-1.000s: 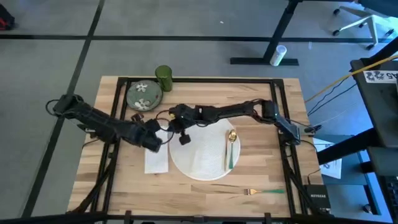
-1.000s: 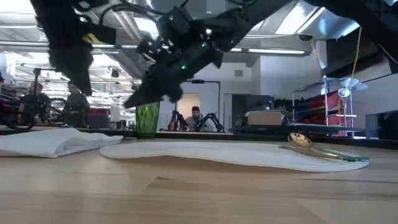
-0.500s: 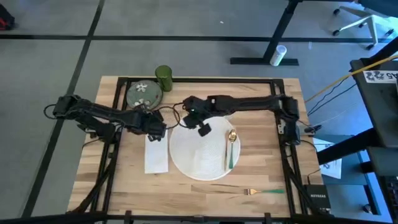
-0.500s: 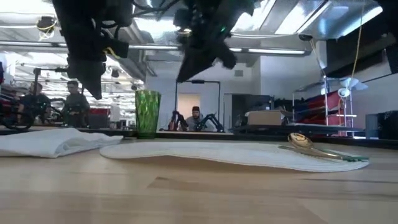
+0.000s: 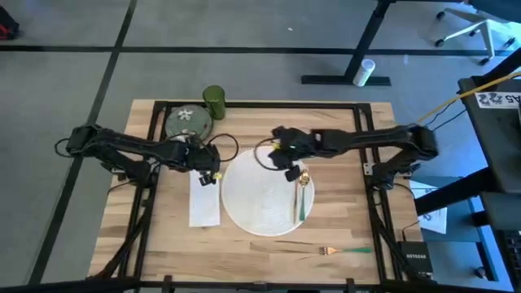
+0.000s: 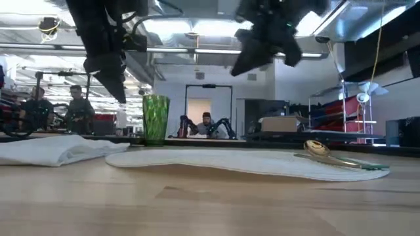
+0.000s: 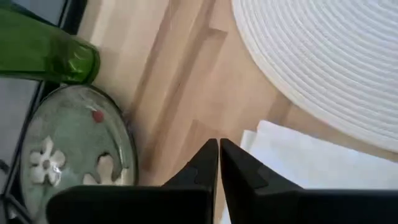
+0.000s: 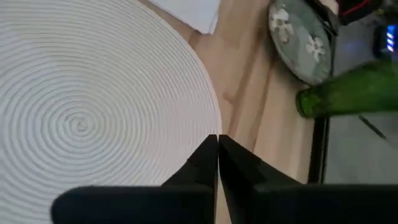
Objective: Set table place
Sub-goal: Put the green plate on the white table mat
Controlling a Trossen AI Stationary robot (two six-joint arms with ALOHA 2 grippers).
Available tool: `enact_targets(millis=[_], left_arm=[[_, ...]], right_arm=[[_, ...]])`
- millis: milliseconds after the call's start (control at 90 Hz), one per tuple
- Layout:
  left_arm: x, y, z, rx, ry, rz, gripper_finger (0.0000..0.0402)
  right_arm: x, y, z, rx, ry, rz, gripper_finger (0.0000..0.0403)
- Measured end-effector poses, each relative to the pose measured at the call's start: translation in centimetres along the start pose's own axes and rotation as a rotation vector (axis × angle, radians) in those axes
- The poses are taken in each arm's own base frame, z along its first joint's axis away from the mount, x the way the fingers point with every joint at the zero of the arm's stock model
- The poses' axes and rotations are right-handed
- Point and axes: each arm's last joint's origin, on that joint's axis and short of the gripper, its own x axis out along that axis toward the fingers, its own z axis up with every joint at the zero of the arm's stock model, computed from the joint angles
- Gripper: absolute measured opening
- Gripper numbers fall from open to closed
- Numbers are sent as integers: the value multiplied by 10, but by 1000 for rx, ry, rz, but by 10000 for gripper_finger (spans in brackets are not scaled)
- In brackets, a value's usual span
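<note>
big light-wood table filling the middle of the high view, glued planks, thin black rails along the edges. from the left: left gripper hanging over the far end of the napkin, fingers clenched together, nothing between them. just beyond, at the far left corner, green plate with white flowers and green cup close beside it. in the centre, round white mat, touching or nearly touching the napkin's edge. over the mat's far right part, right gripper, fingers pressed tight too, empty. on the mat's right side, gold spoon with a green handle. near the front edge, fork, well apart from the mat.

low view: both grippers clearly up off the table, cup standing upright, spoon bowl raised on the mat's rim, people seated far back in the room; plate and fork not made out there. left wrist view: flower pattern on the plate, cup's base, napkin corner beside the ribbed mat. right wrist view: the mat's spiral weave, plus plate and cup beyond.
</note>
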Motion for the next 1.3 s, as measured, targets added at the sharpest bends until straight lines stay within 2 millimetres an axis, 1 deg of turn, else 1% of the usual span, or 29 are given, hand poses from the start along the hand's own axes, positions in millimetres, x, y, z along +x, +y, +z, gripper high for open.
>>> enact_targets(millis=[89,144,256,333,411,478,589,722,911,989,1122,1300], left_arm=[[5,10,-1,-2,39,22,0],[9,17,-1,-12,63,38,0],[16,32,-2,-38,114,68,0],[22,43,-2,-69,144,85,0],[27,51,-3,-81,178,40,0],[31,57,-4,-82,200,-9,0],[36,62,-5,-65,229,-15,3],[46,61,-5,-1,277,-19,22],[66,53,-6,53,369,-19,67],[76,52,-7,46,416,-1,85],[91,51,-10,16,480,94,113],[107,47,-13,1,543,108,137]], right_arm=[[-13,12,-15,32,-85,-66,0],[-23,18,-21,47,-155,-115,0],[-35,30,-32,73,-232,-177,0],[-40,34,-36,92,-256,-196,0],[-41,36,-39,105,-250,-189,0],[-40,36,-39,118,-250,-186,0],[-39,36,-39,120,-250,-186,0],[-39,36,-39,119,-247,-184,0],[-39,36,-39,119,-247,-184,0],[-39,36,-39,119,-247,-184,0],[-39,36,-39,120,-247,-184,0],[-39,36,-39,128,-248,-182,0]])
